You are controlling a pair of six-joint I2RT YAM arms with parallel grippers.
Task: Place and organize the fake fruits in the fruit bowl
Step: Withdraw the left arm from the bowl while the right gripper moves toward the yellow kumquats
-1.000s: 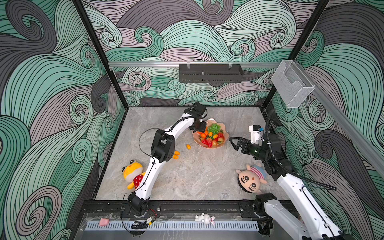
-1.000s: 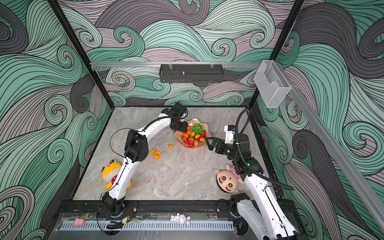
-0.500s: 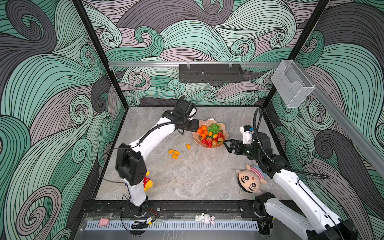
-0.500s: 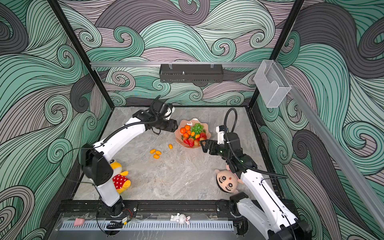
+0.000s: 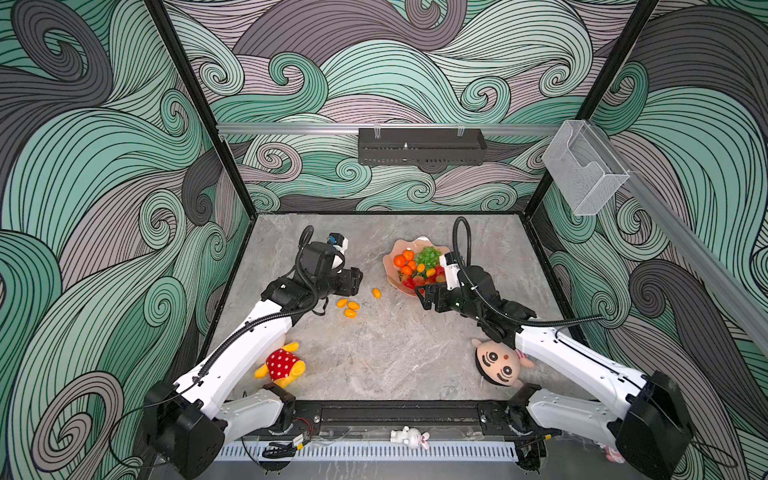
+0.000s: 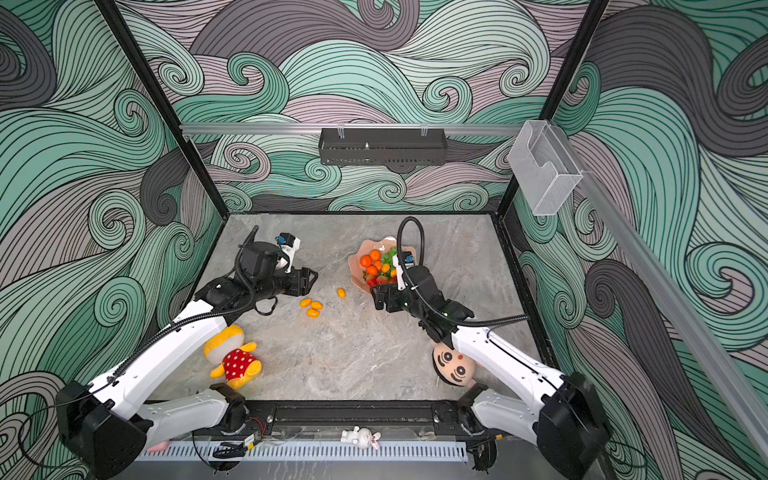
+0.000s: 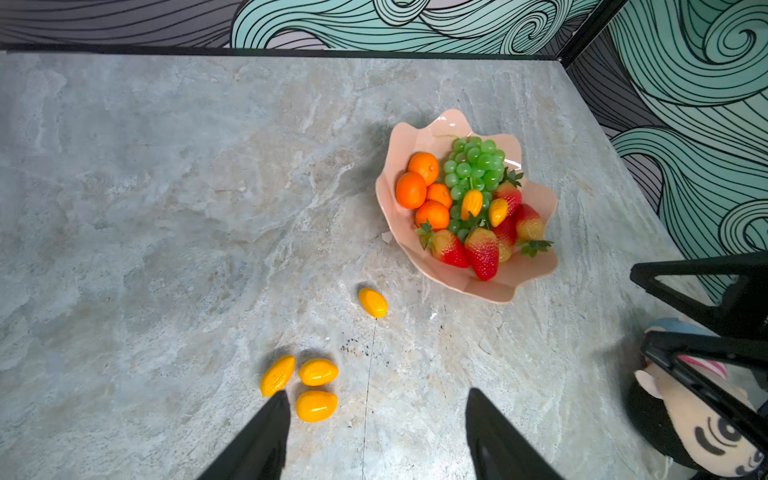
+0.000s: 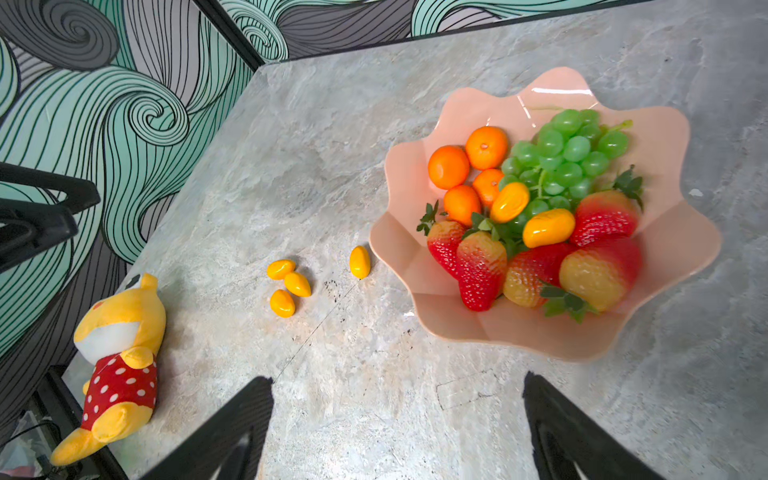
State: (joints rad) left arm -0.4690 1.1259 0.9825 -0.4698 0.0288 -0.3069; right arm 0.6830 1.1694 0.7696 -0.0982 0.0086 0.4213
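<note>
Left gripper withdrawn from bowl, fingers half apart, empty | right gripper spread wide, empty | four kumquats seen on surface, between bowl and left edge.

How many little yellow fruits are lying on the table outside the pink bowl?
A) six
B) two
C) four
C: three kumquats lie in a cluster and a lone kumquat lies nearer the fruit bowl, all on the table.
</note>
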